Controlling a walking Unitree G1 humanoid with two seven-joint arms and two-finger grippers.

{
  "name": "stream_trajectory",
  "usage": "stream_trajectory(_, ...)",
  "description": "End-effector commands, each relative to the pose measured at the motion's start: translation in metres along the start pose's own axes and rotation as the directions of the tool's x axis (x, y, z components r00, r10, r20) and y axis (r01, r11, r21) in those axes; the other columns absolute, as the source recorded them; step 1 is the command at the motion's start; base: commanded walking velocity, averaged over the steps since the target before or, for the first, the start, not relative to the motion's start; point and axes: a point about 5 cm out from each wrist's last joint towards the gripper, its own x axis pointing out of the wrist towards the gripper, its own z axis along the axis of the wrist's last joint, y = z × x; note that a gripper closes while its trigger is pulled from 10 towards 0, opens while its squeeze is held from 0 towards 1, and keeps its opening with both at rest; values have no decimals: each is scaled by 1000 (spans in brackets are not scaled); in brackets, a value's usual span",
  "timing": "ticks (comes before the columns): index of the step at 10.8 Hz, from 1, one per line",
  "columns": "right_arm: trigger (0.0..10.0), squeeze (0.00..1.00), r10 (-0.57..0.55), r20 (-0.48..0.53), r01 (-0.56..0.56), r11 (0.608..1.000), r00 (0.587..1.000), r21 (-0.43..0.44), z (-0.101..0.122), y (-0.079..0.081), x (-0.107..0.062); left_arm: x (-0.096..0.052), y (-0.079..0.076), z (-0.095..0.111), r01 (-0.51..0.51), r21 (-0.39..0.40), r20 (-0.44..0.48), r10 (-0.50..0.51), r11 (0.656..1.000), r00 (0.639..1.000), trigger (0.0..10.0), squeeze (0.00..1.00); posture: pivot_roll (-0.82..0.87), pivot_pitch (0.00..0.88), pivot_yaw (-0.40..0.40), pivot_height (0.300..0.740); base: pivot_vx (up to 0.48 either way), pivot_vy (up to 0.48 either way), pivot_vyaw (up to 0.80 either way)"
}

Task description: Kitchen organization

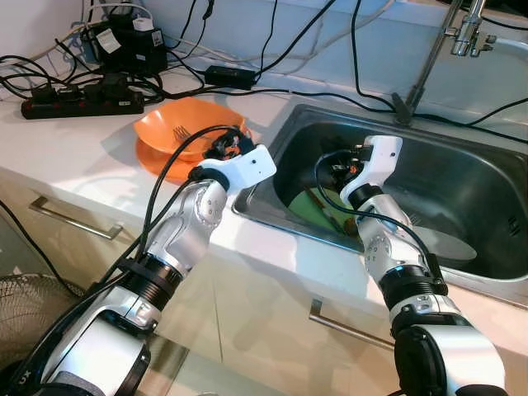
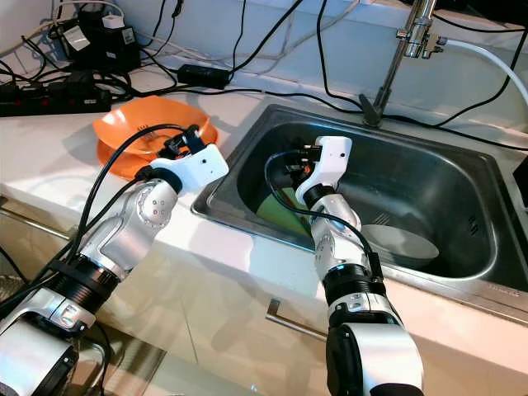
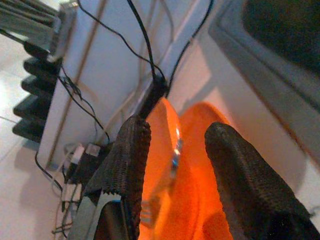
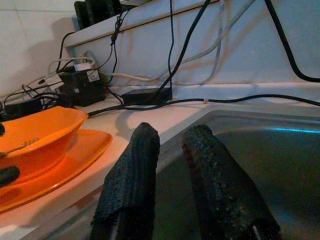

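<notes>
From the left eye view, the left gripper (image 1: 221, 147) sits over the near rim of the orange bowl (image 1: 177, 130), which is stacked on an orange plate (image 1: 153, 158) on the white bench (image 1: 74, 169), at about 10 o'clock from the sink (image 1: 462, 177). A fork (image 1: 183, 133) lies in the bowl. The right gripper (image 1: 340, 175) is held level over the sink above a green plate (image 1: 307, 208); I cannot tell its spread from here. A pale plate (image 1: 450, 245) lies on the sink floor toward 3 o'clock.

The right eye view shows the same layout, with the tap (image 2: 396, 58) rising at 12 o'clock and a power strip (image 2: 49, 95) with cables at the back of the bench.

In the left wrist view, the left gripper's fingers (image 3: 127, 160) stand moderately apart, holding nothing, with the orange bowl's rim between them.

In the right wrist view, the right gripper's fingers (image 4: 132, 180) are narrowly apart, empty, hanging over the sink's edge. The bowl on its plate sits beside, the fork's tines lying inside the bowl, its handle running up to the rim.
</notes>
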Motion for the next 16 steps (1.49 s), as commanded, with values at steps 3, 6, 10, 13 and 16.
stream_trajectory(3,10000,0,-5,4,5,1000,1000,8,1,-2,-2,5,4,-1,-6,33,-27,7,999,1000,10000,0,239,5,-45,740,0,0,0)
stream_trajectory(6,10000,0,-8,1,8,1000,1000,6,0,-2,-2,7,3,-2,-10,35,-32,11,999,999,0,0,239,8,-47,740,0,0,0)
stream_trajectory(10,10000,0,-11,-5,11,1000,1000,4,-1,-2,-3,8,4,-1,-19,38,-27,20,999,999,0,0,236,11,-47,740,0,0,0)
stream_trajectory(13,10000,0,-14,-10,14,1000,1000,5,-3,-2,-3,9,6,-1,-36,62,-21,38,997,999,0,0,237,10,-48,740,0,0,0)
stream_trajectory(16,10000,0,-13,-12,13,1000,1000,5,-4,-2,-3,9,13,2,-75,96,-7,76,993,997,0,0,238,7,-49,740,0,0,0)
